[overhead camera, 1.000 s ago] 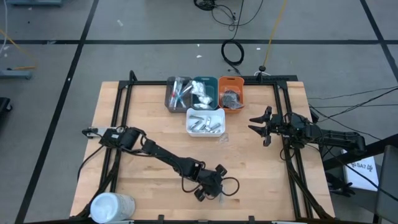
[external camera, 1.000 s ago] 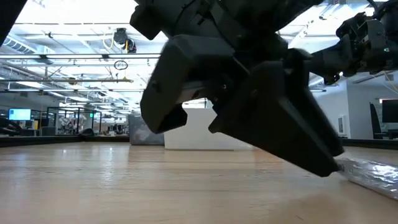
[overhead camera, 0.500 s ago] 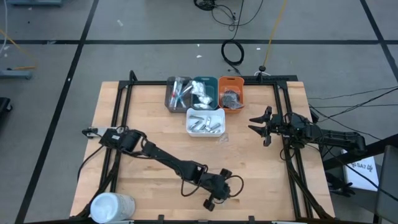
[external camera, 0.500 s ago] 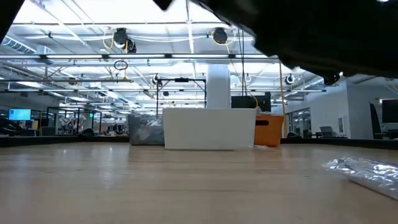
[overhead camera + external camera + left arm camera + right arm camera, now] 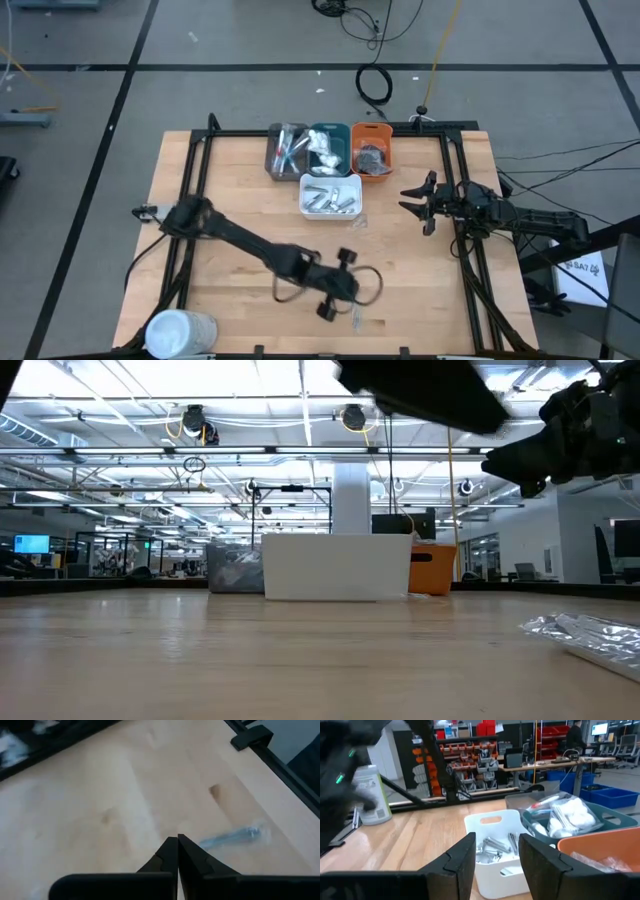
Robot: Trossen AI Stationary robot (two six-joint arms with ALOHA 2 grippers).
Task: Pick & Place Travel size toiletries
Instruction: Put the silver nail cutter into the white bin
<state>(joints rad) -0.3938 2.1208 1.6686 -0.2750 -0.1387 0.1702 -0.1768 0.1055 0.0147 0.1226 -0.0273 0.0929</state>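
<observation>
Your left gripper [image 5: 177, 840] has its fingers pressed together with nothing between them; it hangs above the bare wood near the front of the table [image 5: 230, 170]. A wrapped stick [image 5: 235, 836] lies on the wood just beyond the fingertips, untouched, and from above it shows as a pale sliver [image 5: 356, 318] beside the gripper [image 5: 333, 285]. As far as you can judge, the pinch closed on air, so that stick has yet to be picked up.

Your right gripper [image 5: 495, 851] waits at the right side of the table with its fingers held apart and empty, facing the trays.

Most of the job looks done. The white tray [image 5: 331, 196] holds silver sachets [image 5: 494, 845], the teal tray [image 5: 328, 146] holds white packets [image 5: 567, 815], the grey tray [image 5: 287, 150] holds sticks, and the orange tray [image 5: 372, 151] holds dark items. Besides the stick at the front, one small clear piece [image 5: 357, 222] lies on the wood just beside the white tray.

You cannot tell what that clear piece is, nor what is in the orange tray. In the low view the teal tray is hidden behind the white one, and the crinkled wrapper [image 5: 590, 635] is cut off by the edge. A white canister [image 5: 180, 332] stands at the front left corner.
</observation>
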